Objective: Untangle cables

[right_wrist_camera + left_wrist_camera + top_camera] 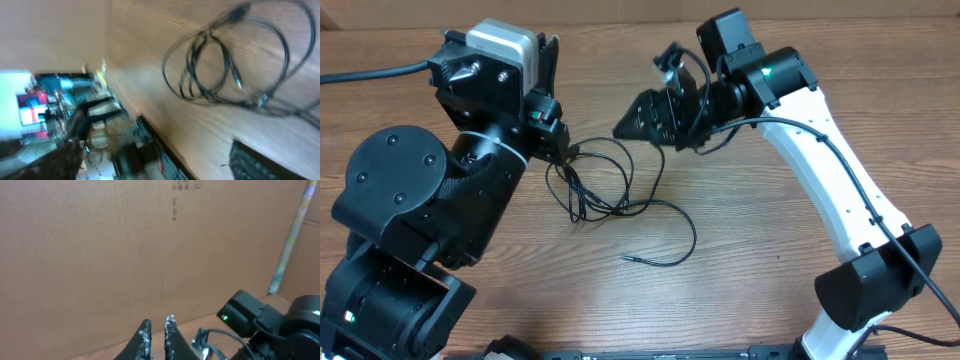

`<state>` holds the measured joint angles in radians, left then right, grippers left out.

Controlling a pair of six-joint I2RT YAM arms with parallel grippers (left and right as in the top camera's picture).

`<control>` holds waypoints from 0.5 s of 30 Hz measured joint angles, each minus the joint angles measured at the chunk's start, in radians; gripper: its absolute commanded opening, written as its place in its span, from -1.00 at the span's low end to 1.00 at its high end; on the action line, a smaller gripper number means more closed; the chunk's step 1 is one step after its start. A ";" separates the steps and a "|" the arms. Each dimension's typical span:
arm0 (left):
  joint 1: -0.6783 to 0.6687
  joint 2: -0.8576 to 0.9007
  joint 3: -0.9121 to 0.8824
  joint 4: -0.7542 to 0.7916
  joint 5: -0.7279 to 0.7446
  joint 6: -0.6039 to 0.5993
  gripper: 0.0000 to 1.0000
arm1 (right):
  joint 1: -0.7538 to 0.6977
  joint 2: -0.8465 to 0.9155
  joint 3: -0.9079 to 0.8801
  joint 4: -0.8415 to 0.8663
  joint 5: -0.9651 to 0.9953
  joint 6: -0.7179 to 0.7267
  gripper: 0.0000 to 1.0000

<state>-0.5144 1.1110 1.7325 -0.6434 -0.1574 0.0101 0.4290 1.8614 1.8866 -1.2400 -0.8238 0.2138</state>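
Note:
The cables (610,190) are thin black cords looped together on the wooden table between the two arms, with one loose end (626,258) trailing towards the front. They also show in the blurred right wrist view (225,60). My left gripper (548,55) points up at the back wall, well above the cables. In the left wrist view its fingers (157,326) are nearly together with nothing between them. My right gripper (620,130) is wide open just above the upper right of the loops. I see no cord in it.
A cardboard wall (125,245) stands behind the table. The right arm (280,325) with its green light shows in the left wrist view. The table's front edge (150,130) and clutter beyond it appear in the right wrist view.

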 measured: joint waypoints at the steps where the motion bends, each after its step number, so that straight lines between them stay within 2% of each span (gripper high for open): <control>1: 0.000 0.000 0.000 -0.006 0.007 0.000 -0.74 | 0.005 0.000 0.000 -0.029 0.008 -0.029 0.89; 5: 0.000 0.000 0.000 -0.031 0.027 0.000 -0.92 | 0.053 0.000 -0.005 -0.063 0.060 -0.111 0.91; 12: 0.000 -0.001 0.000 -0.044 0.035 -0.006 -0.92 | 0.254 0.000 -0.065 0.025 0.177 -0.224 0.92; 15: 0.000 -0.007 0.000 -0.068 0.005 -0.045 -0.92 | 0.301 0.000 -0.097 0.088 0.204 -0.264 1.00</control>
<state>-0.5144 1.1038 1.7325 -0.7116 -0.1528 -0.0345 0.7296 1.8618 1.7893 -1.1519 -0.6197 -0.0498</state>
